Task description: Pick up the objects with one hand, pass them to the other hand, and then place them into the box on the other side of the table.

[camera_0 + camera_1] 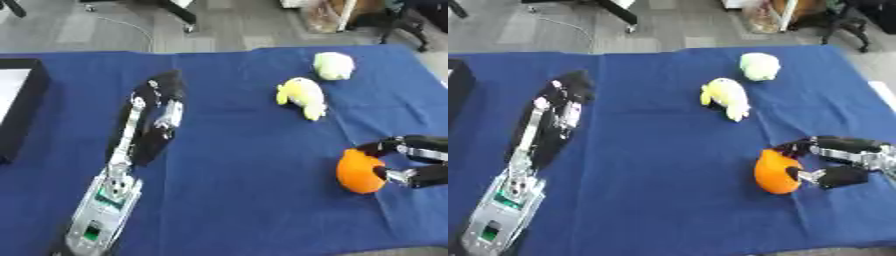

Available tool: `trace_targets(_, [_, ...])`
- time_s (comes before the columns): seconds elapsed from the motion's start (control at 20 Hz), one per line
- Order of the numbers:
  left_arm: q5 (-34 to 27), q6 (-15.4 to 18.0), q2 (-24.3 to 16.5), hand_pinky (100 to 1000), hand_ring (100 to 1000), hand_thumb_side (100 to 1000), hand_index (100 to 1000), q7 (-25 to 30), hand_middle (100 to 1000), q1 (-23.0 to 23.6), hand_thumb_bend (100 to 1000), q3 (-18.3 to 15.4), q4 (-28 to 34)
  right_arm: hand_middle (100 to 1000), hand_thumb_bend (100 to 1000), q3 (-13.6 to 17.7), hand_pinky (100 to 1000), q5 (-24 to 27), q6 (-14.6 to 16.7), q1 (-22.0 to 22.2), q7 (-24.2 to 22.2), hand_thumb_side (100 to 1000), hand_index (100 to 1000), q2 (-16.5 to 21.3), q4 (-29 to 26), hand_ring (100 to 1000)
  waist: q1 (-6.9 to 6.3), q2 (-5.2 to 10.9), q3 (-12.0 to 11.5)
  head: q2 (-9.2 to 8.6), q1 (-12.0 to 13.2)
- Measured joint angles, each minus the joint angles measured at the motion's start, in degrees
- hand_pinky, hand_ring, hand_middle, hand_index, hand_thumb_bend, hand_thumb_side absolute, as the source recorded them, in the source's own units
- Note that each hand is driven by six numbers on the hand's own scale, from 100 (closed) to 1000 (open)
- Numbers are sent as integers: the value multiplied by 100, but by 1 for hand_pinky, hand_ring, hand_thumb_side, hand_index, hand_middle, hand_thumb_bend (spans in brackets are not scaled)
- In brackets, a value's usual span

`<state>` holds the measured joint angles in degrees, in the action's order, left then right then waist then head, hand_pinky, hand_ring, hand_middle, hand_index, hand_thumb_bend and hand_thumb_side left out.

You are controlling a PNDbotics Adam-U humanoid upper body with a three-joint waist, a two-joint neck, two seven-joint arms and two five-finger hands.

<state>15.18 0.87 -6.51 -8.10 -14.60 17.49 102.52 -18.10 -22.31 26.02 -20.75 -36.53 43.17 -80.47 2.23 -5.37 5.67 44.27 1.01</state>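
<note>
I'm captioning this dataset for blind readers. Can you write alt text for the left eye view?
The robot's right hand grips an orange object on a blue table. Its left hand hovers open at centre-left, near a black box at the left edge. Two pale yellow-green plush toys lie beyond.

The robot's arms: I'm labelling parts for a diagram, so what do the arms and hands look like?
The left arm is a silver-grey forearm casing with a green patch and dark panel, leading to a black left hand with silver links. The right hand is black with silver joints.
</note>
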Motion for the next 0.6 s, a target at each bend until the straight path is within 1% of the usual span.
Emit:
trace_targets(0.1, [0,0,0,738,673,742,847,0,692,0,100,0,0,751,100,-5,843,-75,22,-24,-1,738,942,-30,35,787,0,0,-3,0,-13])
trace_targets(0.15, [0,0,0,738,673,743,847,0,692,0,100,0,0,739,100,-5,842,-120,32,-42,4,659,932,-45,47,783,0,0,-3,0,-16])
trace_targets(0.2, [0,0,0,738,674,742,847,0,693,0,100,0,0,701,100,-5,842,-169,41,-51,13,487,907,-57,59,776,0,0,-3,0,-18])
trace_targets(0.25, [0,0,0,738,674,742,847,0,693,0,100,0,0,661,100,-5,841,-224,54,-58,27,369,882,-58,66,767,0,0,-4,0,-20])
trace_targets(0.3, [0,0,0,738,674,742,847,0,693,0,100,0,0,644,100,-5,841,-286,69,-71,43,329,872,-59,66,764,0,0,-4,0,-21])
trace_targets(0.35, [0,0,0,738,674,742,847,0,693,0,100,0,0,607,100,-4,838,-351,87,-85,67,292,842,-62,66,751,0,0,-4,0,-22])
trace_targets(0.45, [0,0,0,738,674,743,847,0,693,0,100,0,0,554,100,-2,833,-492,134,-97,148,306,792,-74,66,729,0,0,-8,0,-23])
trace_targets(0.55, [0,0,0,738,674,743,847,0,693,0,100,0,0,482,100,0,819,-640,177,-99,277,315,722,-99,65,681,0,0,-8,0,-25])
trace_targets(0.6, [0,0,0,738,674,743,847,0,693,0,100,0,0,467,100,1,816,-715,196,-100,367,316,703,-106,65,672,0,0,-8,0,-26])
